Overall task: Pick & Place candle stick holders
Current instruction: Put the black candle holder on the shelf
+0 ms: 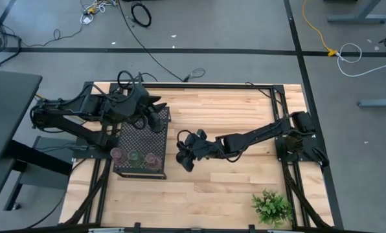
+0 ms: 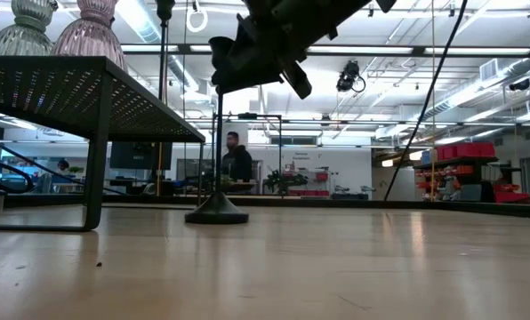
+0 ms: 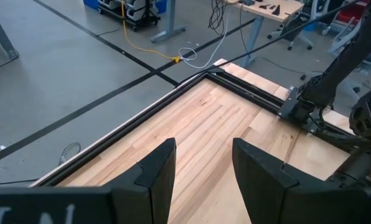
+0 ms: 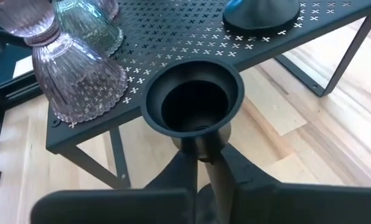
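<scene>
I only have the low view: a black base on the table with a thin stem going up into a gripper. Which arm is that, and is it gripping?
Observer: It's the right gripper, shut on the stem of the black candle holder, just under its cup.
Operator: Where's the left arm?
Observer: The left gripper is open above the far end of the perforated stand, holding nothing.
Operator: What's on the stand?
Observer: Three glass holders in a row along its near edge.
</scene>
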`<control>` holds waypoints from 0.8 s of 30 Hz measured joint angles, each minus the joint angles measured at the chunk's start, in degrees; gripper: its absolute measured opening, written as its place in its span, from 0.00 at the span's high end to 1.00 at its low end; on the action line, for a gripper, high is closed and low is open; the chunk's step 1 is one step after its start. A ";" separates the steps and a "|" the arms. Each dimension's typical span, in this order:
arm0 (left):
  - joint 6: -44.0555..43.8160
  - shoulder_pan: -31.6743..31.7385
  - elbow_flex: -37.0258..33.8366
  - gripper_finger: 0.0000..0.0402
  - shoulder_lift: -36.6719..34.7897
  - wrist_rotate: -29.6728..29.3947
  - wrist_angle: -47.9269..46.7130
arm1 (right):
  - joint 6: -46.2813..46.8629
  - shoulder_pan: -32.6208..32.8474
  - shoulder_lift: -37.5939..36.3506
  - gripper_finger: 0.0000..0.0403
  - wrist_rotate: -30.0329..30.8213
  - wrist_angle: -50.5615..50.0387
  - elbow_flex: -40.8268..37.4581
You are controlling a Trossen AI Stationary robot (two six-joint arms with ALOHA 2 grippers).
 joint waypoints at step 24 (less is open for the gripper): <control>-0.01 0.00 0.00 0.60 -0.01 -0.02 -0.22 | -3.57 -0.40 -8.33 0.96 0.79 1.81 0.02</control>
